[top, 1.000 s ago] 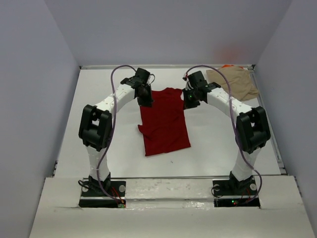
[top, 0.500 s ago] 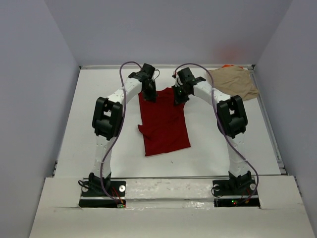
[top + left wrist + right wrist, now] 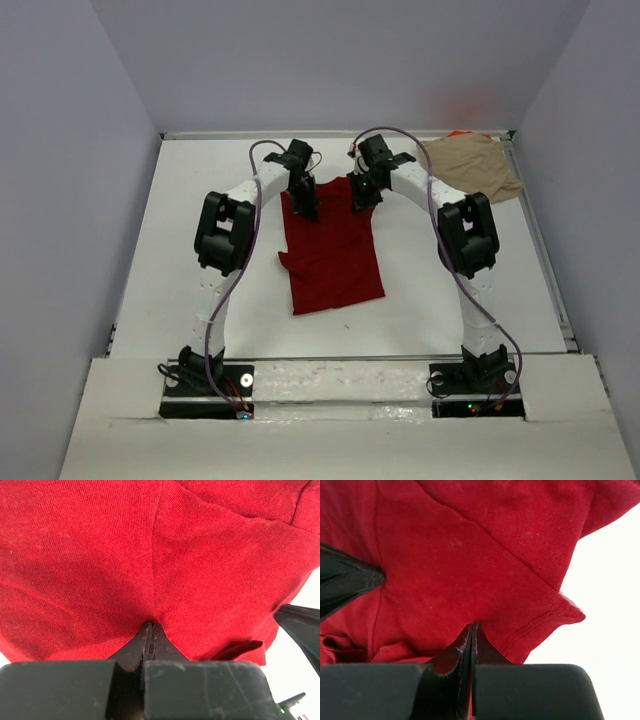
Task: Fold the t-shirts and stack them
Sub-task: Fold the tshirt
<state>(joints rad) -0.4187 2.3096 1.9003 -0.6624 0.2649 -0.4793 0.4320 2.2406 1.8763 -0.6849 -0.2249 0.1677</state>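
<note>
Cloth fills both wrist views, and each shows fingers pressed together over flat red fabric. On the left, the left claw [image 3: 306, 205] is shut and empty over the far part of the large plain dark red cotton t-shirt [image 3: 335, 250]. This shirt lies flat in the middle of the white table [image 3: 180, 210], its long axis running from the far edge toward the near edge and leaning a little to the right as it comes nearer. The right claw [image 3: 360, 197] is likewise closed and empty over the shirt's far part, just beside its partner, and neither arm holds a corner.

From beneath both claws most of the shirt extends toward the near edge. A fold probably means carrying the far end that way, along the long axis, with both arms moving evenly.

At the far right corner lies the crumpled tan cloth t-shirt [image 3: 470, 165], well apart from the red one, with a sliver of bright orange fabric [image 3: 460, 133] peeking out behind it.

Count: one red shirt, one tan, one orange scrap; two claws, both shut and empty.
</note>
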